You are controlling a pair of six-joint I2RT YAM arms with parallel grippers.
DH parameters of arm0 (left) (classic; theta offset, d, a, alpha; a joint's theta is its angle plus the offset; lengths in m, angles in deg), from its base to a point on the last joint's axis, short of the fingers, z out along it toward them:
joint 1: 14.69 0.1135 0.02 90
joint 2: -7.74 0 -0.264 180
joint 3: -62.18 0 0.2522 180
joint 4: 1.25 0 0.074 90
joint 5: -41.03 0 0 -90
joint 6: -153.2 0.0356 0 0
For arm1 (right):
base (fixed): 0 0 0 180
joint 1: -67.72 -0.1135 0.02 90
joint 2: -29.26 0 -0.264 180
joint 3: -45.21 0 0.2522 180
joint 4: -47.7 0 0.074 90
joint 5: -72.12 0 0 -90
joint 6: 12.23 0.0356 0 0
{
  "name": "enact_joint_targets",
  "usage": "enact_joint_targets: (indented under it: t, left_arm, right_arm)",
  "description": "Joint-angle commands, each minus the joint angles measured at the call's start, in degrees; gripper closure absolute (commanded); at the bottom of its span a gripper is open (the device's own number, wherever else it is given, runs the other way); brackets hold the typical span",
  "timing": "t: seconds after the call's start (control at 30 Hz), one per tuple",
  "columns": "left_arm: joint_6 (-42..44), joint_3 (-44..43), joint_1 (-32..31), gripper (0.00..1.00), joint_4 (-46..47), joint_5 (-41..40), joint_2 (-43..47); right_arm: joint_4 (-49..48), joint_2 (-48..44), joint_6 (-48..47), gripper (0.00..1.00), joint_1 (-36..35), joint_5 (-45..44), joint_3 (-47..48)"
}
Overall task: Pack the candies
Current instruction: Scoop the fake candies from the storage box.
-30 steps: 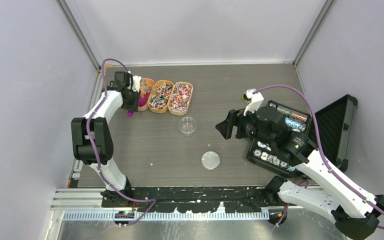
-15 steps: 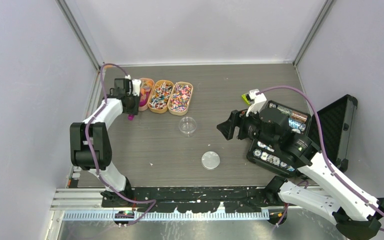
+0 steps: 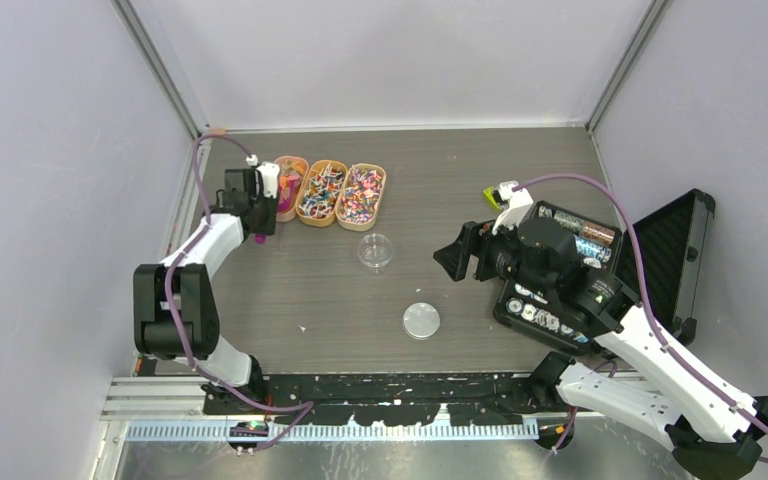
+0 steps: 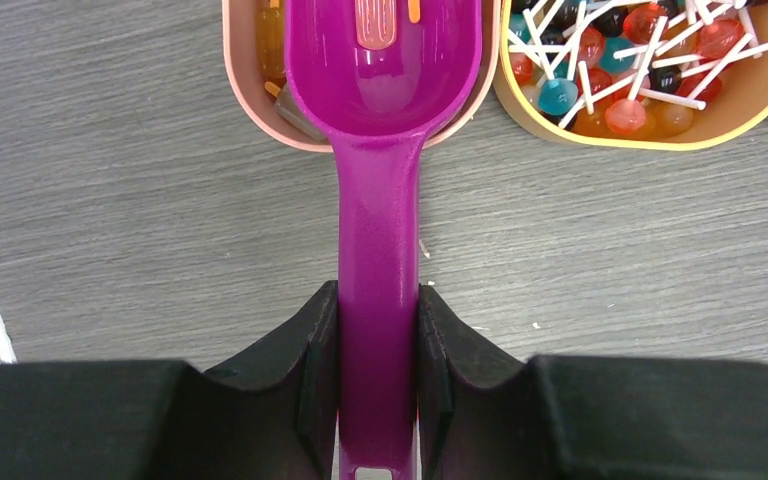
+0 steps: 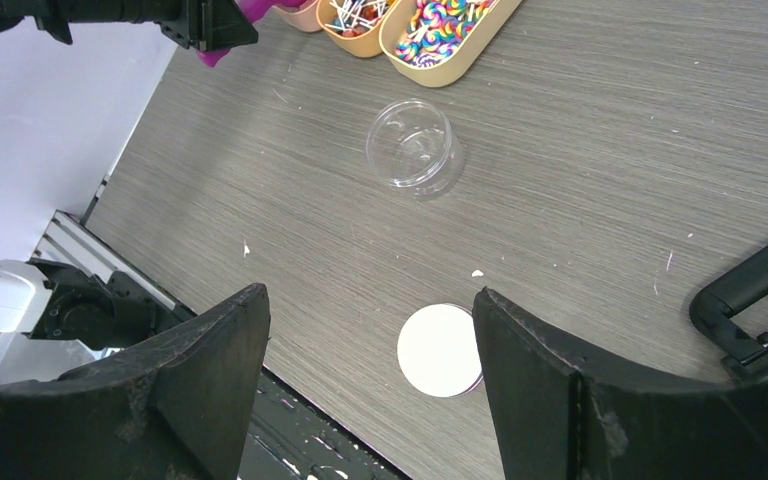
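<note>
Three trays, one scoop over the first

Three oval trays point(image 3: 360, 226) stood in a row near the far left corner of the table point(image 3: 520, 170), close to the side wall. Bare wood spread to their right. The candies point(image 4: 620, 60), small and many-coloured, filled them. The left gripper point(image 4: 378, 360), its arm stretched far forward, was closed on the handle of a magenta scoop point(image 4: 380, 200), whose bowl sat over the leftmost tray with an orange sweet inside. The right gripper point(image 5: 370, 380) hung with jaws wide apart, holding nothing, near a clear jar point(image 5: 412, 145) and a white lid point(image 5: 440, 350).
</note>
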Motion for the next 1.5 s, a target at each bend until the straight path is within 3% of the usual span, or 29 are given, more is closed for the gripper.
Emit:
enact_joint_targets:
  t: [0.0,0.2,0.6,0.87,1.07,1.2,1.33,1.47]
  left_arm:
    - [0.45,2.76,0.36,1.0,10.24,-0.03,4.92]
    - [0.32,7.0,0.33,1.0,16.99,1.53,9.14]
    - [-1.02,10.8,0.36,1.0,21.63,3.23,17.41]
    - [-7.65,3.33,0.36,1.0,9.33,9.6,23.7]
    - [-11.79,-6.96,0.25,1.0,-10.09,14.37,25.08]
    - [-11.71,-13.58,-0.8,1.0,-21.02,13.4,24.69]
    - [-11.19,-18.16,-3.7,1.0,-30.48,12.49,23.46]
    - [-9.51,-21.22,-10.47,1.0,-39.16,9.18,22.05]
  right_arm:
    - [-1.31,0.23,-0.84,0.21,0.03,-1.23,1.05]
    - [-1.55,1.15,-1.57,0.21,0.04,-2.36,1.34]
    - [-1.4,1.21,-0.49,0.21,0.02,-3.07,1.56]
    - [0.35,0.91,-1.0,0.21,0.02,-4.33,2.08]
    - [2.84,1.17,-1.9,0.21,0.02,-6.73,2.26]
    - [3.45,1.38,-1.94,0.21,0.02,-7.82,2.36]
    - [1.95,1.8,-0.42,0.21,0.03,-6.96,1.86]
    - [0.64,2.68,0.15,0.21,0.03,-6.02,1.07]
